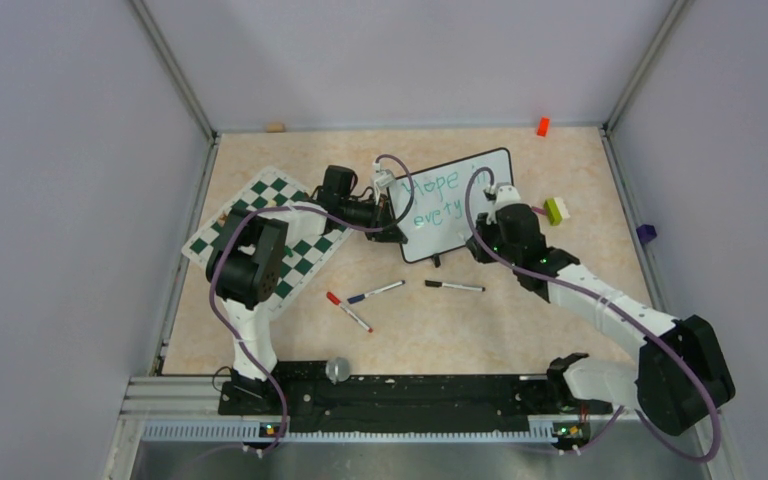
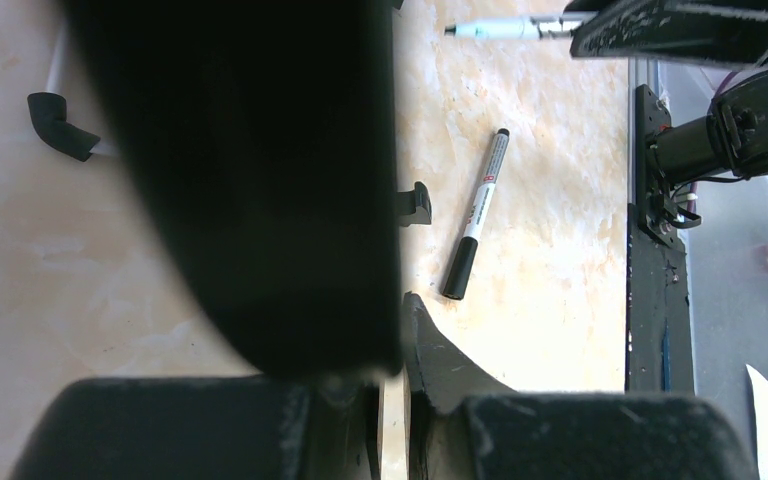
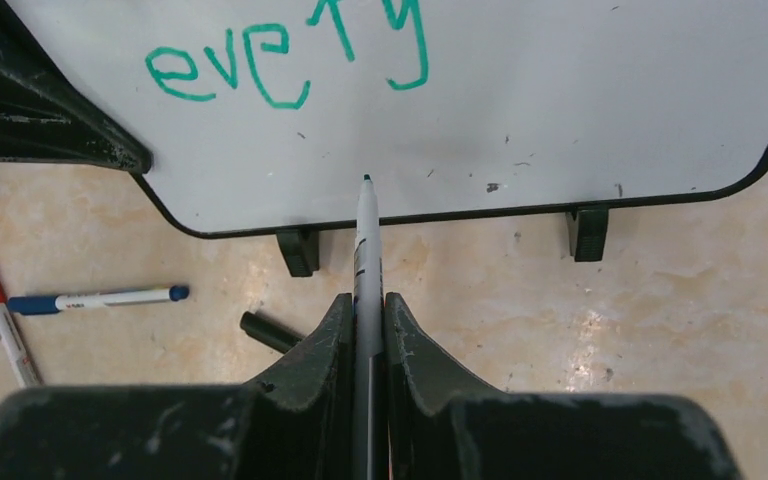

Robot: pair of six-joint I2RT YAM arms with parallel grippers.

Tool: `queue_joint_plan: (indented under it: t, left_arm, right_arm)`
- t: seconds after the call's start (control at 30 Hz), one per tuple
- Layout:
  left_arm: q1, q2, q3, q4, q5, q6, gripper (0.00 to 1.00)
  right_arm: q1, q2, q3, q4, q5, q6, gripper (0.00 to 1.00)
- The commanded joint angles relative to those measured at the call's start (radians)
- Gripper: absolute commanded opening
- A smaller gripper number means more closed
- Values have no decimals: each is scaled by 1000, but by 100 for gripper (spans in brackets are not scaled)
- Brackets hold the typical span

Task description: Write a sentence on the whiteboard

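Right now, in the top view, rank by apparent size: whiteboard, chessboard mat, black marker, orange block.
1. chessboard mat, partly under the left arm
2. whiteboard, close behind
3. black marker
4. orange block

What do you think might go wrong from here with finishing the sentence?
The left gripper holds the whiteboard only at its left edge, so pressure from the marker in the right gripper may swing it. There is little blank room under "every", so the last line may crowd the bottom edge.
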Motion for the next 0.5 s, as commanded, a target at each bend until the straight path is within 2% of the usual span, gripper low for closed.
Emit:
queue_joint_plan:
  t: [0.0,0.47]
  left_arm:
    - [-23,-10,3,-47,-12,52,0]
    - [-24,-10,4,-47,-11,55,0]
  right_arm:
    - [40,-22,-15,104,11,22,0]
    - [74,81,56,143,33,21,0]
